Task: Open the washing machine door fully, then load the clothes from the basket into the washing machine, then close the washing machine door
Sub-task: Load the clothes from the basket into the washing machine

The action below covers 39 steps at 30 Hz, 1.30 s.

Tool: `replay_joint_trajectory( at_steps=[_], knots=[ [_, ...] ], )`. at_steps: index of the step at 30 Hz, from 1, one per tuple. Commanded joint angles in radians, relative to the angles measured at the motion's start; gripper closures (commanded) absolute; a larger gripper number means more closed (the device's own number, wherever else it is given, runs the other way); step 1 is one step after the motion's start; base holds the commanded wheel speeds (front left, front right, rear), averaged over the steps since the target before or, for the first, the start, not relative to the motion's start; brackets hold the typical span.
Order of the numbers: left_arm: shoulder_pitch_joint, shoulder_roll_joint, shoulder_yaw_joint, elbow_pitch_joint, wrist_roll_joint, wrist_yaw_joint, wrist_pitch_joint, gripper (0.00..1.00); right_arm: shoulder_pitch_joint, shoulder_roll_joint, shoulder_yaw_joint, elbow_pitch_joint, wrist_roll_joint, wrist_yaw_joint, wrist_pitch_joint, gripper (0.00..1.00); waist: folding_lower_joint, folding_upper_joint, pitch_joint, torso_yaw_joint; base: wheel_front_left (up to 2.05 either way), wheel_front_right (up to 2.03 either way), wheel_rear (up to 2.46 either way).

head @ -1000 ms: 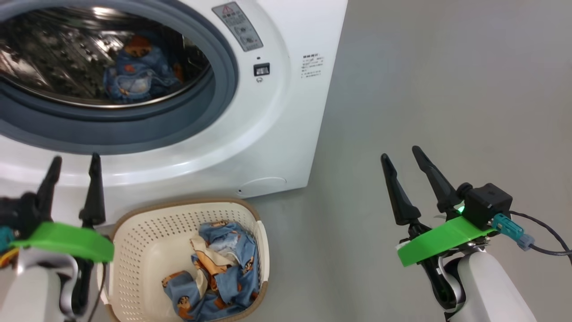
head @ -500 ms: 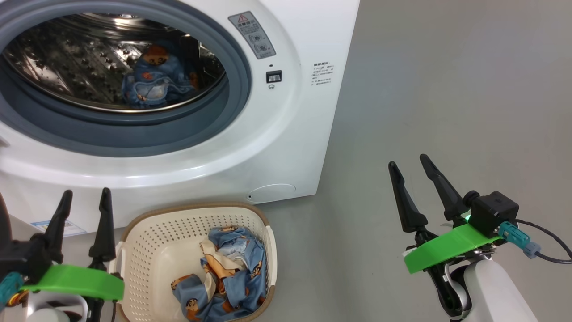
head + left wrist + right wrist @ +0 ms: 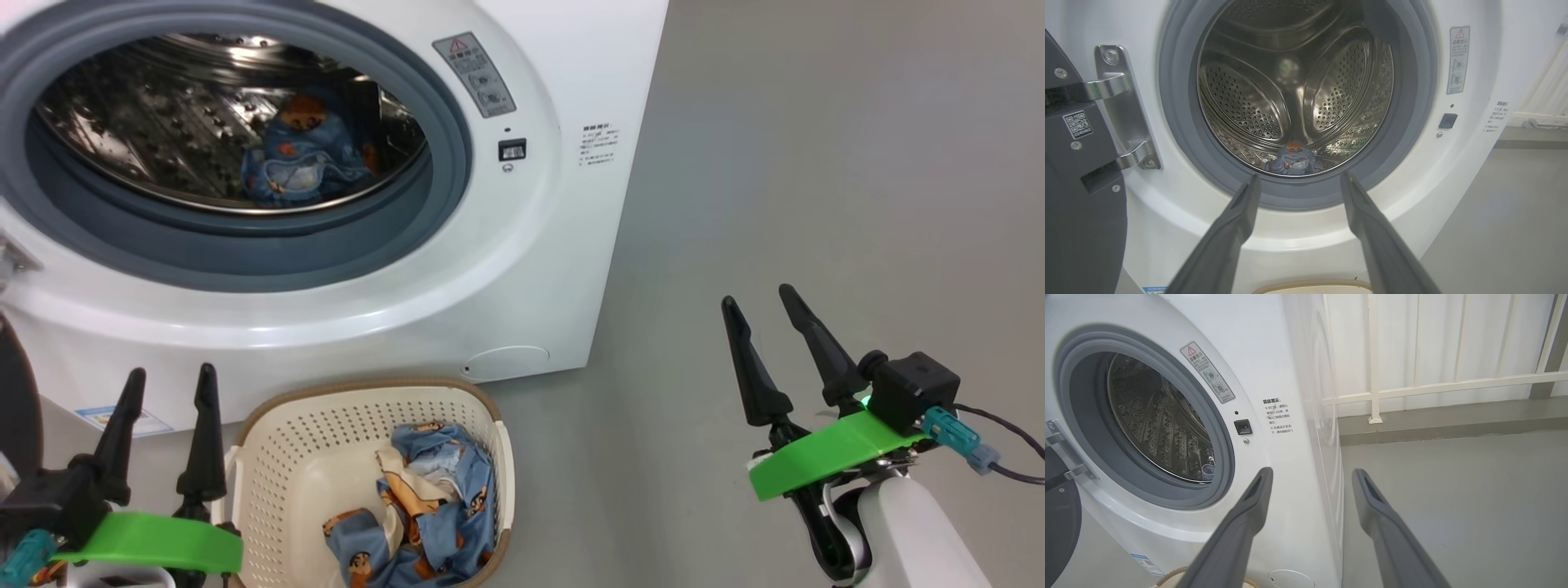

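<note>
Head view: logging washing machine [image 3: 522, 269] with washing machine door [image 3: 15, 392] standing open, load split between drum and basket.
Seeing the door hanging wide at the left on its metal hinge [image 3: 1122, 110], leaving the grey rubber ring [image 3: 245, 261] and perforated steel drum [image 3: 1241, 98] exposed. Noting one blue garment [image 3: 302, 159] lying low in the drum. Noting the remaining clothes [image 3: 433, 498] bunching in the right half of the basket [image 3: 277, 457], sitting on the floor [image 3: 816, 163] just in front of the machine. Recording left hand [image 3: 171, 371] hovering just to the left of the basket, fingers spread, gripping nothing. Recording right hand [image 3: 758, 296] hanging over bare floor, well to the right of basket and machine, fingers likewise spread and empty. Left wrist view: looking straight into the drum between the parted fingers.
</note>
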Motion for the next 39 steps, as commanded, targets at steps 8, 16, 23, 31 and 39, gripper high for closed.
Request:
replay_joint_trajectory(
  at_steps=[8, 16, 23, 31, 39],
  knots=[
    [0.027, 0.000, 0.040, -0.049, 0.016, 0.017, -0.005, 0.00, 0.021, -0.008, 0.022, -0.017, 0.009, 0.002, -0.012, 0.00, 0.0000, 0.0000, -0.024, 0.007, 0.00, 0.00, 0.00],
    [0.040, -0.011, 0.041, -0.059, 0.014, 0.025, -0.005, 0.00, 0.026, -0.014, 0.022, -0.016, 0.015, 0.002, -0.012, 0.00, 0.0000, 0.0000, -0.034, 0.012, 0.00, 0.00, 0.00],
    [0.042, -0.014, 0.039, -0.061, 0.014, 0.028, -0.005, 0.00, 0.026, -0.014, 0.025, -0.013, 0.015, 0.002, -0.012, 0.00, 0.0000, 0.0000, -0.035, 0.013, 0.00, 0.00, 0.00],
    [0.045, -0.013, 0.037, -0.065, 0.014, 0.031, -0.005, 0.00, 0.025, -0.015, 0.028, -0.008, 0.017, 0.002, -0.012, 0.00, 0.0000, 0.0000, -0.039, 0.009, 0.00, 0.00, 0.00],
    [0.045, -0.013, 0.033, -0.065, 0.010, 0.033, -0.005, 0.00, 0.024, -0.015, 0.030, -0.007, 0.019, 0.002, -0.012, 0.00, 0.0000, 0.0000, -0.038, 0.009, 0.00, 0.00, 0.00]
  ],
)
